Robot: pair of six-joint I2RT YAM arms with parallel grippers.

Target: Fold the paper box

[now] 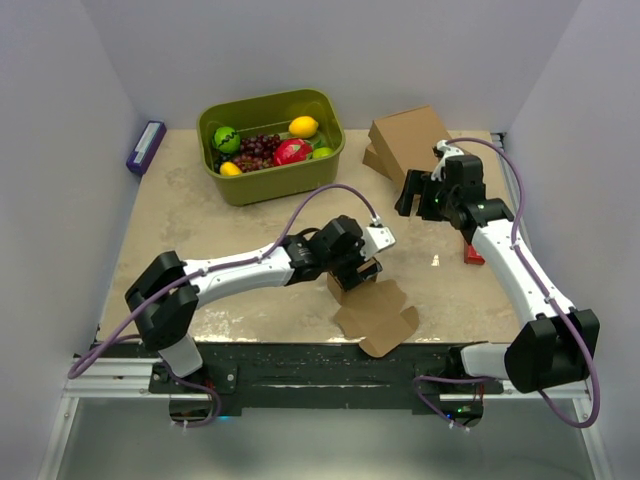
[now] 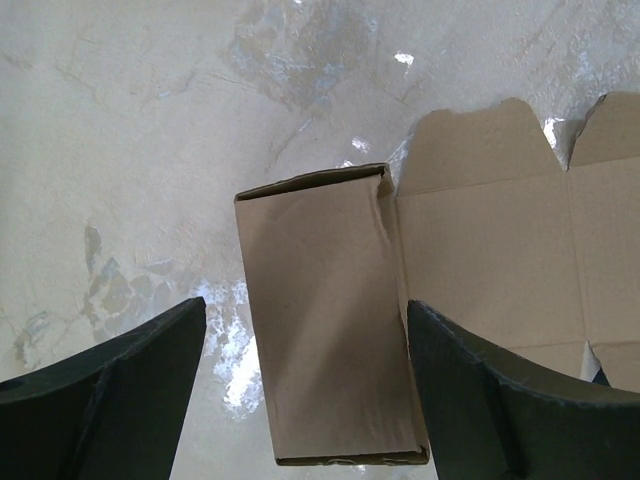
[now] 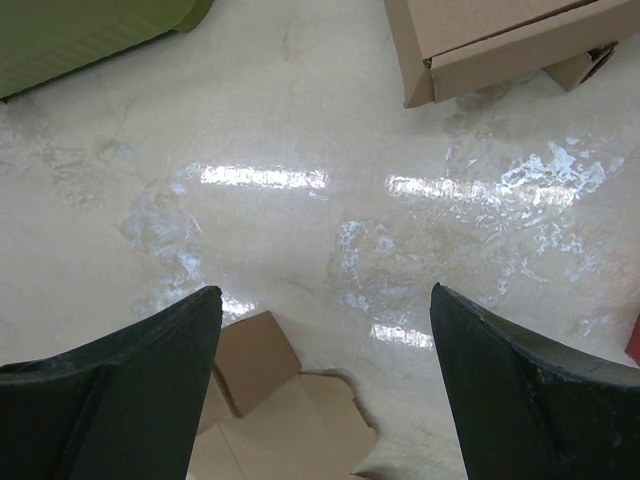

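The paper box (image 1: 377,316) lies mostly flat on the surface (image 1: 190,215) near its front edge, with one panel raised. The left gripper (image 2: 305,385) is released, its jaws spread either side of that panel. Farther back, the right gripper (image 1: 415,200) hangs released above the surface, grasping nothing; beyond it sit the stacked cardboard boxes (image 1: 408,135) and a green tub (image 1: 285,175) of fruit.

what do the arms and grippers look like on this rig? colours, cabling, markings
Both alike: the left arm and right arm have white link shells and black joint housings. A purple cable loops along each. The left gripper and right gripper are black, with broad matte fingers tapering to rounded tips. No markings visible.
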